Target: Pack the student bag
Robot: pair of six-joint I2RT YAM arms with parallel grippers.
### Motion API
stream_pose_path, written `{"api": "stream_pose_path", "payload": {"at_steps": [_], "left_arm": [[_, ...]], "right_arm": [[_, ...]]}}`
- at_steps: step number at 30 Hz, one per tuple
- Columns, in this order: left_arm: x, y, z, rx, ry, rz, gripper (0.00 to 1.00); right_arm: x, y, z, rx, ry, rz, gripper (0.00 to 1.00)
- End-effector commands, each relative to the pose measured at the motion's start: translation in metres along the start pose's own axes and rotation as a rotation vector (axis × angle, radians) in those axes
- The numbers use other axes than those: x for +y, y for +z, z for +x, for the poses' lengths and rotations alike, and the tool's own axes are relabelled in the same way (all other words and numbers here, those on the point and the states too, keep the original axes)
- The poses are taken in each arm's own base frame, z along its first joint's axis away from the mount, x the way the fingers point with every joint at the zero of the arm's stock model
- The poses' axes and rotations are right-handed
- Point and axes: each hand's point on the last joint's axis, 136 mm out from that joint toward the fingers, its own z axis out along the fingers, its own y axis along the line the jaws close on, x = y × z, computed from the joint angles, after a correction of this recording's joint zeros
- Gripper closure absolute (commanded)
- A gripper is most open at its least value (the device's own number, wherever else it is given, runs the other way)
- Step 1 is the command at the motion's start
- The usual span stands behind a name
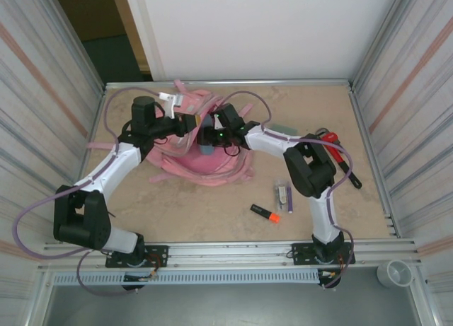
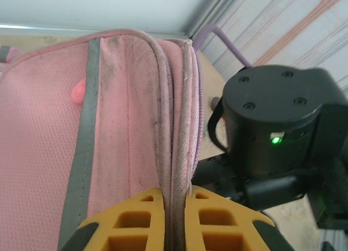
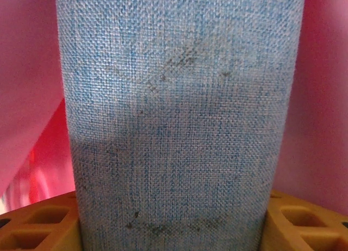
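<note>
The left tool (image 2: 174,221) is pressed together on a thin pink rim seam of the student bag (image 2: 43,126). The bag stretches ahead of that tool and lies on the desk (image 1: 177,206) below both tools. The right tool (image 3: 174,229) pinches a blue woven case (image 3: 179,109) between its fingers, with pink lining on either side. If the seam slips from the left tool, the mouth will likely sag shut against the case. If the case is let go too shallow, it may catch on the rim and tip back out.

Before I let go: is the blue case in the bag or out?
In, at least partly: the right gripper holds the blue case with the pink of the bag on both sides.
</note>
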Motion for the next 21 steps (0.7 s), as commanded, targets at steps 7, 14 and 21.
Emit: {"api": "stream_pose_path", "payload": {"at_steps": [7,14,21], "left_arm": [[-0.039,-0.018,-0.071,-0.178,0.1,0.108,1.0],[-0.024,-0.017,-0.067,-0.17,0.097,0.082,1.0],[-0.015,-0.008,-0.051,-0.119,0.093,0.088,1.0]], "right_arm": [[0.019,0.011,-0.032,-0.171,0.117,0.009,0.15],[0.014,-0.05,-0.01,-0.126,0.015,-0.026,0.04],[-0.114,-0.164,-0.007,-0.137,-0.123,0.324,0.05]]}}
